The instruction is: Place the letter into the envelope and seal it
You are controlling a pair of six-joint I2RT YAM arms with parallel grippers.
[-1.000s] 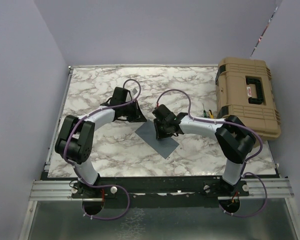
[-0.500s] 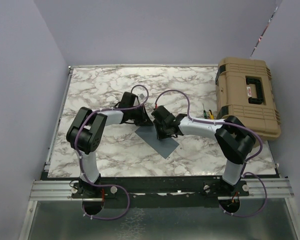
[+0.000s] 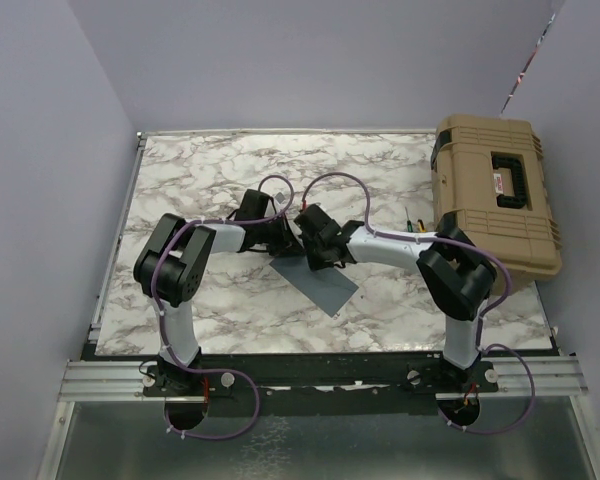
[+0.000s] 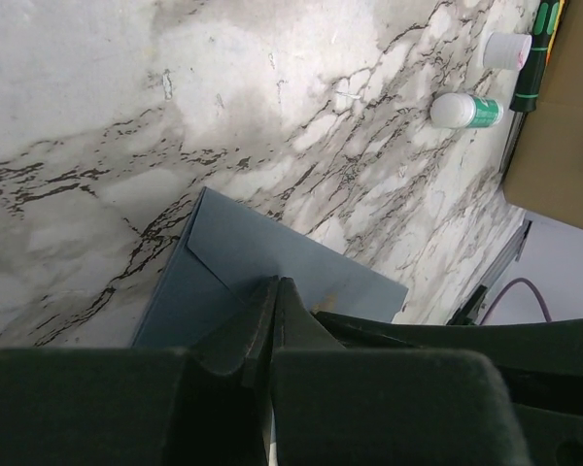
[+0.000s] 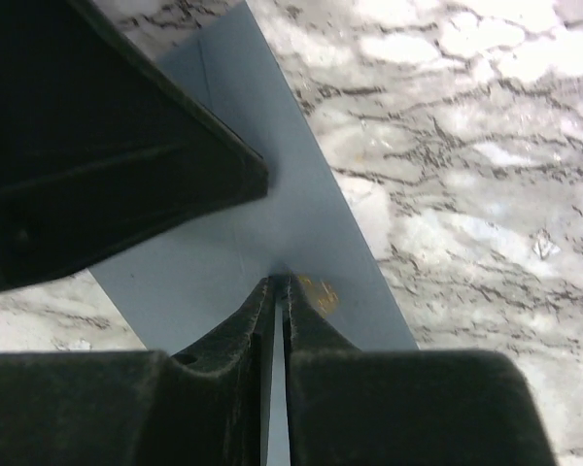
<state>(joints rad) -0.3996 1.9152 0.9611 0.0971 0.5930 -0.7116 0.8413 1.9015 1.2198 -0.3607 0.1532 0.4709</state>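
Observation:
The slate blue envelope [image 3: 320, 282] lies flat on the marble table, its flap folded down. It also shows in the left wrist view [image 4: 272, 243] and the right wrist view [image 5: 306, 228]. A small golden mark [image 5: 319, 292] sits on the flap near its point. My left gripper [image 3: 285, 240] is shut, its tips [image 4: 275, 282] resting on the envelope's upper part. My right gripper [image 3: 315, 258] is shut, its tips [image 5: 280, 280] pressed on the envelope right beside the golden mark. The two grippers are close together. The tan letter is not in view.
A tan toolbox [image 3: 495, 190] stands at the table's right edge. Screwdrivers [image 3: 415, 225] lie next to it. A small white and green bottle [image 4: 466, 110] and a white cap [image 4: 507, 49] lie near them. Purple walls enclose the table.
My left arm has moved down and a little right, bringing its gripper onto the envelope. My right gripper has shifted a little up and left on the envelope.

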